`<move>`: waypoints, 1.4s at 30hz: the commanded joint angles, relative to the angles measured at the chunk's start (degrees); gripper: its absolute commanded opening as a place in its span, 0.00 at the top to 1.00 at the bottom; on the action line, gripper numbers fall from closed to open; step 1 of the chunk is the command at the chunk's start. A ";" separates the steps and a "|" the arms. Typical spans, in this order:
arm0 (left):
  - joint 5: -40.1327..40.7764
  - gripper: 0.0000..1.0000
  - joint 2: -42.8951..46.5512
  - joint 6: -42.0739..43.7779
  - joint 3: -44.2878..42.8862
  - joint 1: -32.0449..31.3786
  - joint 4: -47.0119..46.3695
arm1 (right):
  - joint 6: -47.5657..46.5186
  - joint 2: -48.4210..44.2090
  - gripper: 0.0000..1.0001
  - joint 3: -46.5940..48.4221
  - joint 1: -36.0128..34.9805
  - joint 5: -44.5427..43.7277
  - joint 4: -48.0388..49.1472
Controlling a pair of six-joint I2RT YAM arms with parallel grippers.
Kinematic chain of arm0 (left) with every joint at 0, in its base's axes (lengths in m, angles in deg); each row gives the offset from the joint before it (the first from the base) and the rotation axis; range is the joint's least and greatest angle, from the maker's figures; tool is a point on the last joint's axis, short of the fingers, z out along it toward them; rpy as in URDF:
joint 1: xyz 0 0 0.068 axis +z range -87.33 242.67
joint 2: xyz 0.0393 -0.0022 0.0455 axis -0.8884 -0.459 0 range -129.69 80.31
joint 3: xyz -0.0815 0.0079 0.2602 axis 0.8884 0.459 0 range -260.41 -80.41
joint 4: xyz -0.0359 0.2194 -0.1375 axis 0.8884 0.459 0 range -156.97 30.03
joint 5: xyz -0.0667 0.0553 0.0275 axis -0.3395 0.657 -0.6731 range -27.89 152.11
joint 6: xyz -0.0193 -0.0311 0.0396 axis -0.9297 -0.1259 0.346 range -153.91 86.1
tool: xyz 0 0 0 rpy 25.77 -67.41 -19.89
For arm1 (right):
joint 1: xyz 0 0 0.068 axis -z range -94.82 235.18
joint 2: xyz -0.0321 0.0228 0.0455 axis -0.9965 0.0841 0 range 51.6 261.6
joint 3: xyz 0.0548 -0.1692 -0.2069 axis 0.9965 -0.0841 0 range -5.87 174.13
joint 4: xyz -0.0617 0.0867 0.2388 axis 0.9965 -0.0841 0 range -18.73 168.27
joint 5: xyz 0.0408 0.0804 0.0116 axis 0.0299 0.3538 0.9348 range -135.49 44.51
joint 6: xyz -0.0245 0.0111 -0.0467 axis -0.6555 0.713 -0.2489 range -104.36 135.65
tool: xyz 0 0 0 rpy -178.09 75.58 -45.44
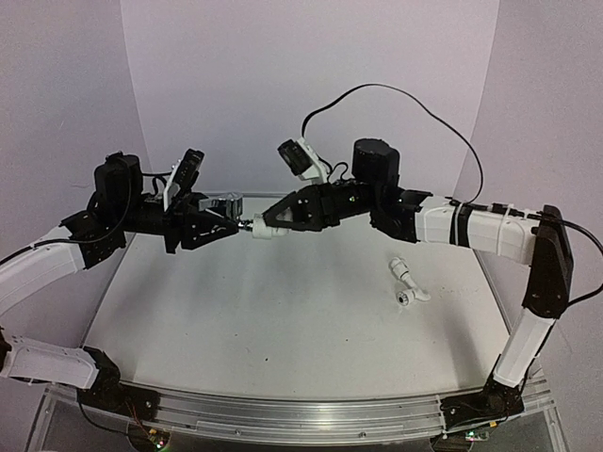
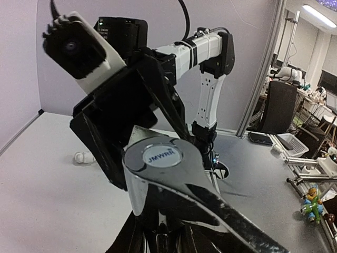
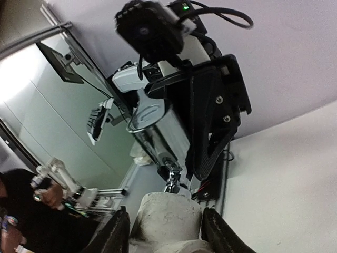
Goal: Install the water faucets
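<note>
Chrome faucet [image 2: 160,158] fills the foreground of the left wrist view, its round cap lettered and facing the lens, its handle running off the lower right edge. The left jaws are clamped on it, though in that view they are mostly hidden beneath the metal.

From above, the faucet [image 1: 226,204] is held over the desk [image 1: 283,330], long axis roughly level and running left to right. Its narrow stem points toward the right arm.

White fitting [image 1: 263,232] sits at the tip of that stem, in the air, lined up with the faucet. In the right wrist view the same fitting [image 3: 168,219] stands between the two fingers [image 3: 117,234] with its collar toward the stem end [image 3: 171,179]. The right jaws stand partly apart around it. Whether they press on it cannot be told, as the contact lines are dark and cut off at the bottom edge.

Two loose fittings [image 1: 407,282] lie touching on the right of the desk, well apart from both arms. The nearer one shows a round opening upward.

One pale basket [image 2: 291,141] sits beyond the desk. Its contents cannot be made out.
</note>
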 commanded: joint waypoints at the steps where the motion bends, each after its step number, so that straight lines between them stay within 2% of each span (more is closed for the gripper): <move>1: 13.06 1.00 4.42 -0.93 2.85 -0.49 -6.14 | 5.96 -7.97 0.24 -4.69 5.27 -5.41 0.91; 4: 21.52 1.00 4.66 -13.31 3.73 -0.31 -6.24 | -14.64 -12.93 0.06 -6.85 6.63 -18.79 -13.74; 5: 22.72 1.00 4.56 -17.07 3.87 -0.30 -6.25 | -20.00 -14.17 0.03 -7.43 6.67 -23.03 -17.36; 8: 23.21 1.00 3.86 -27.18 4.33 -0.21 -6.24 | -36.51 -17.76 0.02 -9.95 6.32 -32.47 -21.08; 11: 21.44 1.00 1.57 -38.78 3.25 0.30 -6.05 | -54.01 -21.46 0.02 -13.53 4.30 -37.39 -20.54; 15: 14.25 1.00 -3.48 -54.37 -0.64 0.93 -5.74 | -76.75 -23.55 0.02 -17.30 -1.60 -45.35 -16.92; 17: 9.98 1.00 -6.06 -60.93 -2.60 0.99 -5.79 | -85.77 -23.54 0.02 -19.24 -3.86 -47.77 -12.79; 19: 6.56 1.00 -7.86 -65.55 -3.93 0.95 -5.74 | -90.62 -21.84 0.02 -18.44 -4.93 -48.53 -11.29; 23: 5.34 1.00 -7.20 -66.28 -4.43 1.01 -5.75 | -92.31 -16.79 0.03 -14.17 -5.38 -48.31 -11.52; 26: 4.38 1.00 -7.33 -66.08 -4.30 0.96 -5.72 | -88.19 -13.51 0.08 -10.47 -5.46 -47.11 -11.64; 28: 4.05 1.00 -7.48 -65.64 -3.73 0.96 -5.72 | -85.56 -11.70 0.15 -9.00 -5.40 -45.35 -11.64; 30: 3.98 1.00 -7.50 -64.70 -3.31 0.94 -5.76 | -81.90 -10.12 0.26 -7.20 -5.41 -44.62 -11.66; 34: 2.96 1.00 -6.98 -59.90 -3.35 0.92 -5.79 | -73.96 -8.39 0.59 -4.15 -5.37 -42.75 -13.09; 38: 2.39 1.00 -4.89 -48.44 -3.27 0.93 -5.80 | -64.98 -7.81 0.92 -2.01 -4.21 -33.36 -18.07; 40: 1.82 1.00 -3.60 -40.49 -3.39 0.93 -5.79 | -56.09 -7.64 1.00 -1.54 -2.51 -25.81 -18.66; 42: -0.15 1.00 -2.11 -30.11 -3.11 0.93 -5.76 | -45.75 -6.72 1.00 -0.51 -0.01 -12.26 -18.62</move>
